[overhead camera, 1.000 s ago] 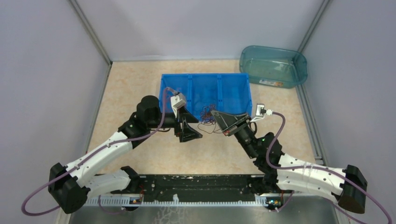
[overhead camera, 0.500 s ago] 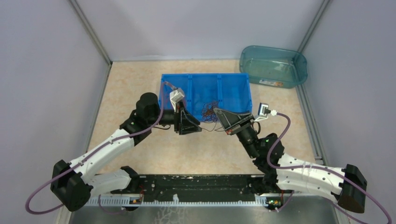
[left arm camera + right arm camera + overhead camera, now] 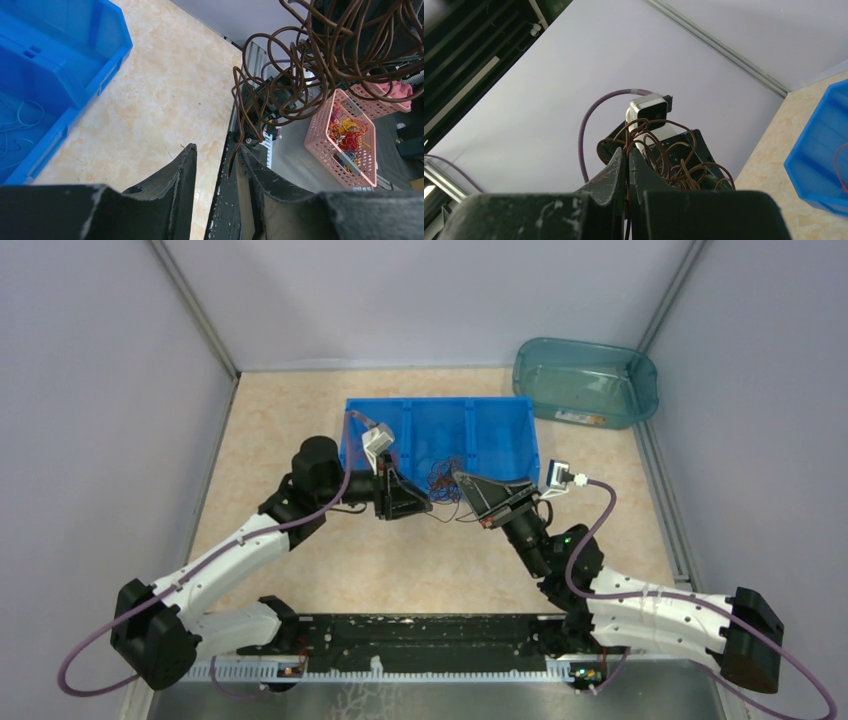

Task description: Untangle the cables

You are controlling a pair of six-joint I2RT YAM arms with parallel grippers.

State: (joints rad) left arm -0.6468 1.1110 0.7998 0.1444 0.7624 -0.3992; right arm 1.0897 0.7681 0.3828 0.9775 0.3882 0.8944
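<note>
The right pincer (image 3: 627,153) was clenched on the tangle of cables (image 3: 446,480), whose reddish-brown loops were seen rising from between its shut fingers. The tangle was held in the air between the two arms, just over the near wall of the blue bin (image 3: 436,401). The left pincer (image 3: 216,156) was held close beside the tangle with its jaws apart. A single loose end (image 3: 231,162) was hanging down into the gap, and no pinch on it could be seen.

The risk was judged to lie in that loose end. If it were caught too near its tip, it could slip out when pulled. If a neighbouring loop were trapped with it, the knot could be drawn tighter instead of opened. A hard pull could also drag the whole bunch out of the clenched pincer and drop it onto the surface (image 3: 300,430).

Farther back, the bin was divided into three compartments. Thin blue wires (image 3: 20,114) were seen lying in one of them, and a red strand (image 3: 840,170) in another part. Beyond it, at the far right corner, a teal tub (image 3: 585,380) was placed; its contents could not be made out.
</note>
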